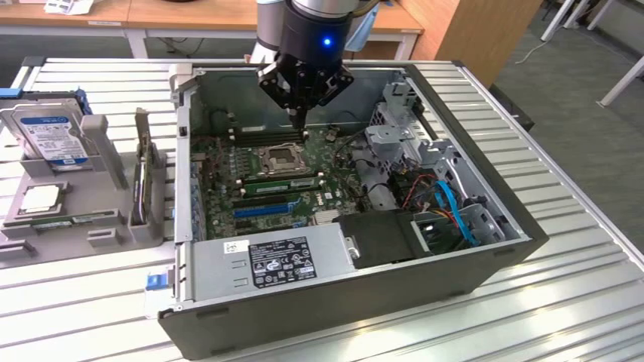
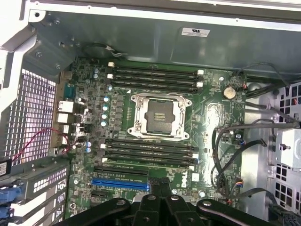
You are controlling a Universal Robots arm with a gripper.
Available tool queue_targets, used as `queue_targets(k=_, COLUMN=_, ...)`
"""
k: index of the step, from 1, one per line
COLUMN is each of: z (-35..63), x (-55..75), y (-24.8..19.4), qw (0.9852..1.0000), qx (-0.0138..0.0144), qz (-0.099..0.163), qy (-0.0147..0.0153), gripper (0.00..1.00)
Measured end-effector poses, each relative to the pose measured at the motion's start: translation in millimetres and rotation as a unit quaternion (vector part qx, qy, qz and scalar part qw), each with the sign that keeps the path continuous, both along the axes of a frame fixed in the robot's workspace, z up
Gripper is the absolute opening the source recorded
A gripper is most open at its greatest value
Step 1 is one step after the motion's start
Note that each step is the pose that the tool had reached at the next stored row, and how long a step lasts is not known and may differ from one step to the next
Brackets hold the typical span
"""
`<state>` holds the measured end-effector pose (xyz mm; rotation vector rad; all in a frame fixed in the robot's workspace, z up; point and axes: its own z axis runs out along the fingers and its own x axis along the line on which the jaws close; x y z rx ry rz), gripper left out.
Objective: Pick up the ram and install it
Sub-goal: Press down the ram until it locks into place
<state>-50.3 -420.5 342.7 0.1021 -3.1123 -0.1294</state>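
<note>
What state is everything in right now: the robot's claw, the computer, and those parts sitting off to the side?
Gripper: shut, holding nothing that I can see, over the memory slots.
Computer case: lying on its side, panel off.
Processor socket: open, empty.
Ram: one stick seated in a slot beside the socket.
Blue slot: empty.
Hard drive: outside the case, propped in a grey holder.

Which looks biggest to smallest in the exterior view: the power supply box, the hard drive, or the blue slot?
1. power supply box
2. hard drive, though nearness may differ
3. blue slot
</note>
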Motion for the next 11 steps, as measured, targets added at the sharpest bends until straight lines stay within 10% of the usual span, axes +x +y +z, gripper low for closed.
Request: queue_targets(k=11, z=0.0, x=0.0, y=-0.3, qw=0.9999, qx=0.0, qz=-0.012, qy=0.0, gripper=0.1)
